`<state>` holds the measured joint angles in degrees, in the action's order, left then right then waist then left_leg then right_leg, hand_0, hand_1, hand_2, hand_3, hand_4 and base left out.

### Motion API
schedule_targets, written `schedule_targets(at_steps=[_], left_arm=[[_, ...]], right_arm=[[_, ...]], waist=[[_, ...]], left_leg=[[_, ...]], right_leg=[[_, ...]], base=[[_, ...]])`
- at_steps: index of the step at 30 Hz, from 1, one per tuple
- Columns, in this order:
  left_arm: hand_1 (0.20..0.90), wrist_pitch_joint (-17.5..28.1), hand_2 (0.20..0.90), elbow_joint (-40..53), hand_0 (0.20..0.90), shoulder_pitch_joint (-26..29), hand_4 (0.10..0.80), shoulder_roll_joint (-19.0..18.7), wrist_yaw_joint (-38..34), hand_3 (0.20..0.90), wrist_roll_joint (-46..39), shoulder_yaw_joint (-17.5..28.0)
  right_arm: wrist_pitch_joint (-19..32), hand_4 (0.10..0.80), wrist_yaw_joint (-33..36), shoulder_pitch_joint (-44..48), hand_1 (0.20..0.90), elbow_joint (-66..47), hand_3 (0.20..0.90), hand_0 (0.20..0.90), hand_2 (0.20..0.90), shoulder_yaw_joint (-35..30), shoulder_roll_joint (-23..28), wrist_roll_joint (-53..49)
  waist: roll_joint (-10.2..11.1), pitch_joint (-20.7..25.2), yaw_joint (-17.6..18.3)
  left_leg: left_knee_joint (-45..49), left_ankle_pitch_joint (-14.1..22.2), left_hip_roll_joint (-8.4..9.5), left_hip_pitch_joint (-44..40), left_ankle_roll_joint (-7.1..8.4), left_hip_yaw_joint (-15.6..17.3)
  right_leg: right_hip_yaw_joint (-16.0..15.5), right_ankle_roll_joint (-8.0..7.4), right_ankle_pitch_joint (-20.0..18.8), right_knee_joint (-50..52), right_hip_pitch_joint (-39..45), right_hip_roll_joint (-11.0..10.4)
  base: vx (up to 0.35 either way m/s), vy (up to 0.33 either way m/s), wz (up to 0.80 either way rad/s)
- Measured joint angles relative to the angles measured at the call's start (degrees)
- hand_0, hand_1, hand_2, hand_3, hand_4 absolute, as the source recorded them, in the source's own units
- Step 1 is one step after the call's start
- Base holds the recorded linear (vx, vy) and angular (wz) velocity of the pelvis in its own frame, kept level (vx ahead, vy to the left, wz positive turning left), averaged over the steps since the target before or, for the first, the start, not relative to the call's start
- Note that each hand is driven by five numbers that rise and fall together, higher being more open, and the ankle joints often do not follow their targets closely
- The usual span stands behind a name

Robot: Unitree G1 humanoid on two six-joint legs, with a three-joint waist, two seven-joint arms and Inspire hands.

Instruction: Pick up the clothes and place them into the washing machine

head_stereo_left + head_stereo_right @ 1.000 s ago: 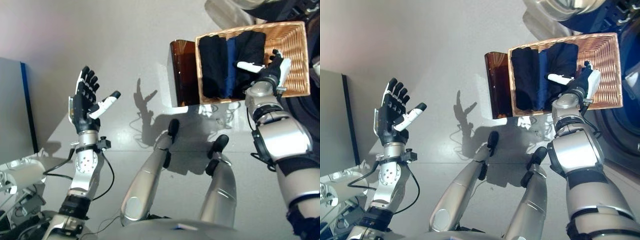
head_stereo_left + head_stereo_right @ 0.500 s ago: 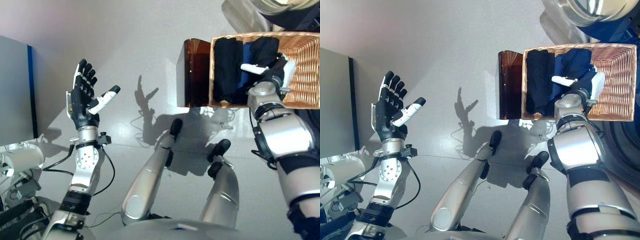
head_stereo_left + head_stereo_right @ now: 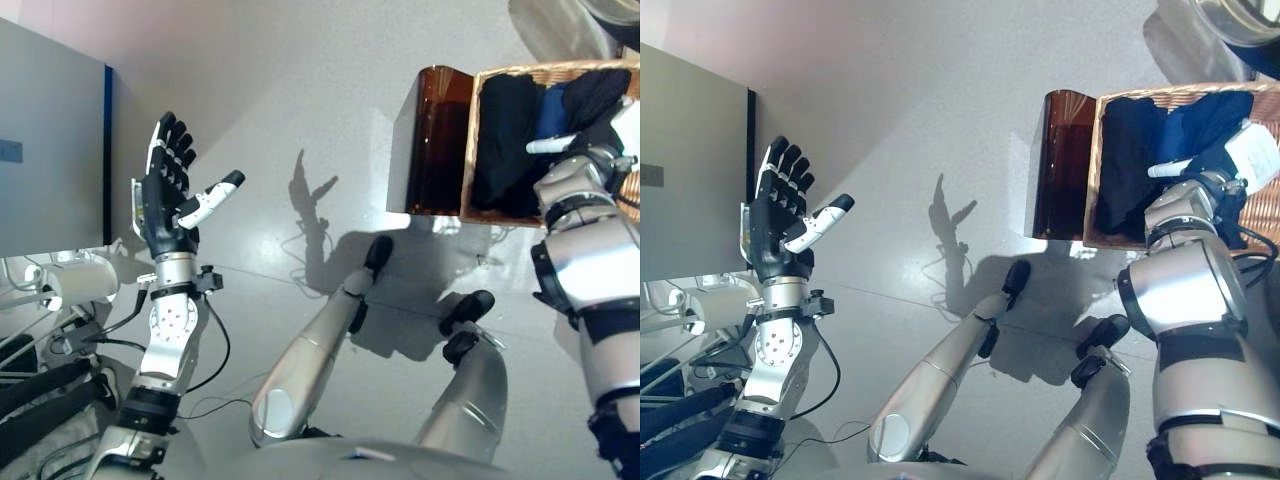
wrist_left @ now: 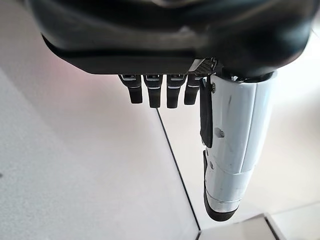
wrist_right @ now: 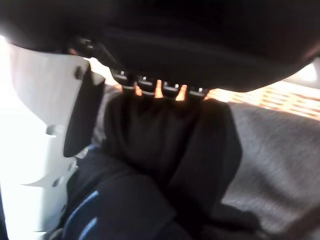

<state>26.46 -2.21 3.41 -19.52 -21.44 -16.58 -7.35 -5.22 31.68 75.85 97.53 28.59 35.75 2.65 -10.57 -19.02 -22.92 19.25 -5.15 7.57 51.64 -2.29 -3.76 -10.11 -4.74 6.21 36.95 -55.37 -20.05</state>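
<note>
My left hand [image 3: 165, 205] is raised at my left side, palm toward me, its fingers [image 3: 172, 150] straight and spread, the white-covered thumb angled out to the side; it holds nothing. My own wrist view shows those fingers hanging free with pale floor [image 4: 75, 165] and, past a dark line, another pale surface beyond them. Beside this hand stands a grey cabinet [image 3: 50, 140] with a dark blue edge, and at its foot lies a white cylindrical object [image 3: 80, 282] among dark items I cannot make out.

Farther out on my right, my right hand [image 3: 1225, 165] is down inside the wicker basket [image 3: 530, 72], pressed against the clothes [image 3: 505, 140]. The white thumb points across the pile toward my left, lying over the cloth. In my right wrist view the fingers [image 5: 150, 89] show only at their roots above a hump of dark cloth, so I cannot tell whether they curl round it or lie flat on it. The clothes lie in the basket: a black piece on the left, a blue one beside it, and more dark cloth under my hand.

Touching the basket's left side stands a brown translucent bin [image 3: 430, 140], upright on the floor.
</note>
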Motion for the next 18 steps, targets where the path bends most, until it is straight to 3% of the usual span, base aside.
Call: schedule_targets(at_steps=[9,18], left_arm=[[0.900,0.0,0.900,0.1,0.900,-0.2,0.800,0.2,0.2,0.900,0.1,0.0],[0.900,0.0,0.900,0.0,0.900,-0.7,0.800,0.2,1.5,0.900,0.0,0.0]], right_arm=[[0.2,0.300,-1.5,0.9,0.200,0.0,0.200,0.200,0.200,2.8,-0.4,2.7],[0.4,0.300,-2.0,0.9,0.200,-0.4,0.200,0.200,0.200,1.6,-1.2,1.8]], waist=[[-0.3,0.2,0.2],[-0.3,0.2,0.6]], left_leg=[[0.6,0.1,-0.58,0.0,0.01,0.3],[0.7,-0.1,-0.92,-0.3,-0.21,1.2]], right_leg=[[0.2,0.12,-0.1,0.1,0.1,0.6],[0.9,-0.32,-0.8,-0.3,0.2,1.2]], base=[[-0.006,-0.006,-0.02],[-0.028,-0.007,-0.04]])
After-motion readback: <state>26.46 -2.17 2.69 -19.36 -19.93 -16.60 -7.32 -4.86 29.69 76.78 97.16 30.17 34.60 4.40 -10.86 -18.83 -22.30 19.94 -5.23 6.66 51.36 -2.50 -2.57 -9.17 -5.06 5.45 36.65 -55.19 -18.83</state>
